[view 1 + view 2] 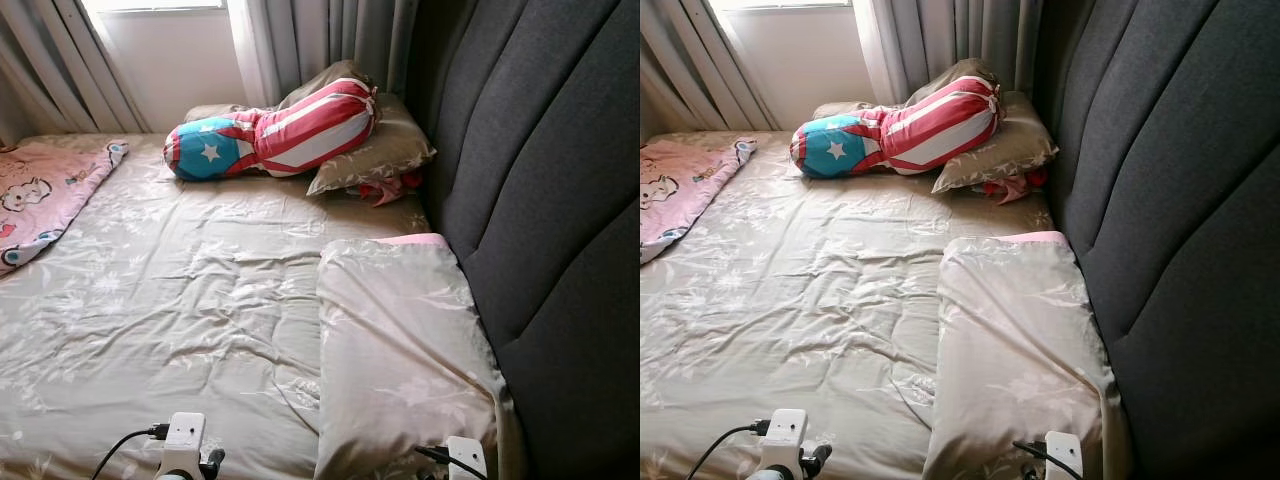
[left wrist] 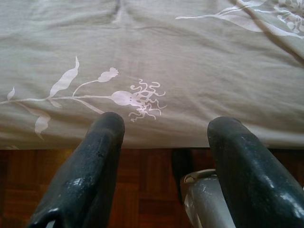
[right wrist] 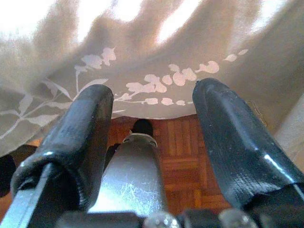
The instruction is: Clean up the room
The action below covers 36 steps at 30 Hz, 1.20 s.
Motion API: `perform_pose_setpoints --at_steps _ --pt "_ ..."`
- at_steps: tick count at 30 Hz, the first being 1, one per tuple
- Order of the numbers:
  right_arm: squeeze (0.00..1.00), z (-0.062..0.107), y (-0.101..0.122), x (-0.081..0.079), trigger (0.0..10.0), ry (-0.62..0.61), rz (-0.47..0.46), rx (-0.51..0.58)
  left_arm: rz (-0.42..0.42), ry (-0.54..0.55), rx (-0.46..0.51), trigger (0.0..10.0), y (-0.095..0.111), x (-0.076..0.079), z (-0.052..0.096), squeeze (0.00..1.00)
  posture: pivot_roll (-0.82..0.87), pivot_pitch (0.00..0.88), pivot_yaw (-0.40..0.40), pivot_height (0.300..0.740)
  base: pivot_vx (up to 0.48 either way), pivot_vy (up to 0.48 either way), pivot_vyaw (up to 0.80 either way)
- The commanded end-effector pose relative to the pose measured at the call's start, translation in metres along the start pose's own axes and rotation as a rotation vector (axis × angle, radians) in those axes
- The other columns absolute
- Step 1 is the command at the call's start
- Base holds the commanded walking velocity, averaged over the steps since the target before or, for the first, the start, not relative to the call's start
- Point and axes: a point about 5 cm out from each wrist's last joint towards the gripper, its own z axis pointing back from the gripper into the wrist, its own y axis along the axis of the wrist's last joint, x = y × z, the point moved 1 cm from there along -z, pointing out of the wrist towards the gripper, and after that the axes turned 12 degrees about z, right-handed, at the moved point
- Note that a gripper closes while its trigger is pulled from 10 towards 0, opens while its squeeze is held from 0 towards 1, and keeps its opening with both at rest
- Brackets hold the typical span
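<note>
At the side of the bed (image 1: 200,300), I have the robot standing with both arms held low at the mattress edge. The rumpled beige floral sheet (image 1: 180,330) fills the middle of the head frames. A flat beige pillow (image 1: 400,350) lies at lower right against the dark padded headboard (image 1: 540,200). At upper centre, a red-and-white striped bolster with a blue starred end (image 1: 275,135) rests on another floral pillow (image 1: 385,150), with a bit of red cloth tucked under it. A pink cartoon blanket (image 1: 40,195) sits at the far left edge, and grey curtains (image 1: 310,45) hang along the top.

In the left wrist frame, the left gripper (image 2: 164,137) has its fingers spread wide, empty, just short of the sheet's hanging edge, wooden floor (image 2: 142,190) below. In the right wrist frame, the right gripper (image 3: 152,118) is likewise spread and empty, pointed at drooping floral fabric.

I judge this as the start of tidying the bed: nothing is grasped yet. The next move probably calls for reaching forward to pinch the sheet edge and pull the wrinkles flat, or leaning in for the near pillow, keeping the fingers off the floor.
</note>
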Motion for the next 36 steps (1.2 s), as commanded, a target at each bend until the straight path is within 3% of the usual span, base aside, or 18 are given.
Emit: perform_pose_setpoints --at_steps 1,7,14,36 --pt "0.00 0.000 -0.002 -0.003 10.0 0.012 0.011 -0.015 -0.003 0.026 -0.020 10.0 -0.004 -0.008 0.002 0.00 0.00 0.000 -0.002 0.740 0.000 0.000 0.00" --pt "0.00 0.001 -0.007 0.000 10.0 0.013 0.060 -0.024 0.022 0.046 -0.016 10.0 -0.004 -0.013 0.003 0.00 0.01 0.000 -0.005 0.740 0.000 0.000 0.48" --pt "0.00 0.004 -0.017 0.007 10.0 0.008 0.051 -0.046 0.038 0.060 -0.022 10.0 -0.006 -0.014 0.003 0.00 0.01 0.000 -0.011 0.740 0.000 0.035 0.80" --pt "0.00 0.006 -0.023 0.013 10.0 -0.004 0.018 -0.064 0.037 0.065 -0.019 10.0 -0.005 -0.013 0.003 0.00 0.02 0.000 -0.008 0.740 0.000 0.480 0.00"
